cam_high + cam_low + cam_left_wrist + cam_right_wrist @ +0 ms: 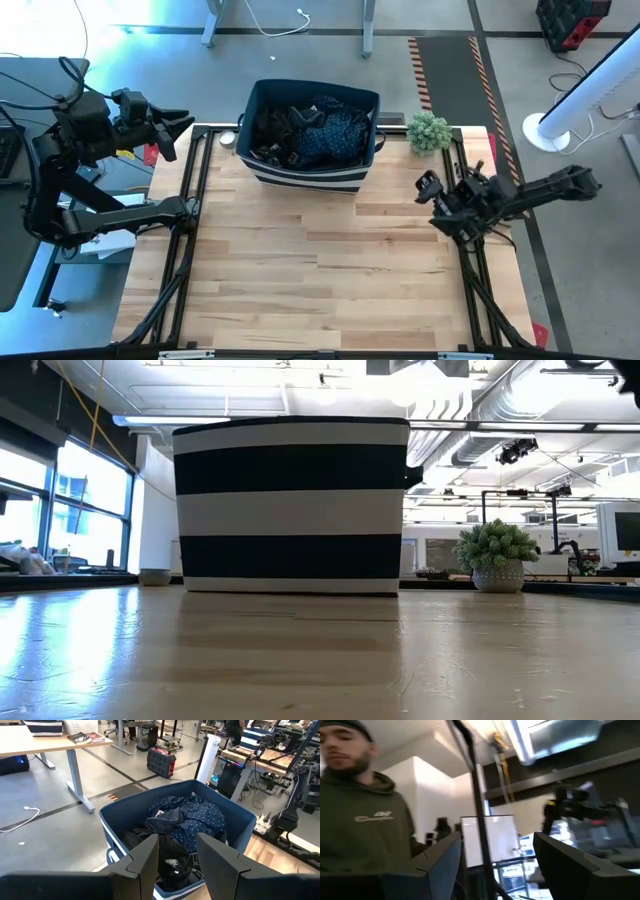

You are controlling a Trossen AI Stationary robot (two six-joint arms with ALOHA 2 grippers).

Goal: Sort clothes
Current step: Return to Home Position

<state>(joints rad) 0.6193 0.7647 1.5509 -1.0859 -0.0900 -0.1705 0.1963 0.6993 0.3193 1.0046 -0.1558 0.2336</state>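
As no garment lay loose on the bench [320,270], sorting was judged complete. Only the arms' retreat to rest seemed left.

1. Left gripper [172,135]: well to the left of the bin, off the bench edge, raised and aimed at the bin. Its fingers were parted wide with nothing between them, and in its wrist view [177,865] the bin's contents showed through the gap.

2. Bin [310,178]: navy fabric with white stripes, upright, and the landmark for all entries.

3. Clothes [315,135]: heaped inside the bin. A speckled navy piece [200,815] lay on top toward the bin's right half, with black pieces to its left. No white pieces could be made out with certainty. The heap was well apart from both grippers.

4. Potted plant [428,130]: just beside the bin's right side.

5. Right gripper [428,190]: right of the bin and nearer the front, above the bench's right margin. Its fingers were spread and empty. Its wrist view [500,865] pointed into the room, where a person in an olive hoodie [360,820] showed.
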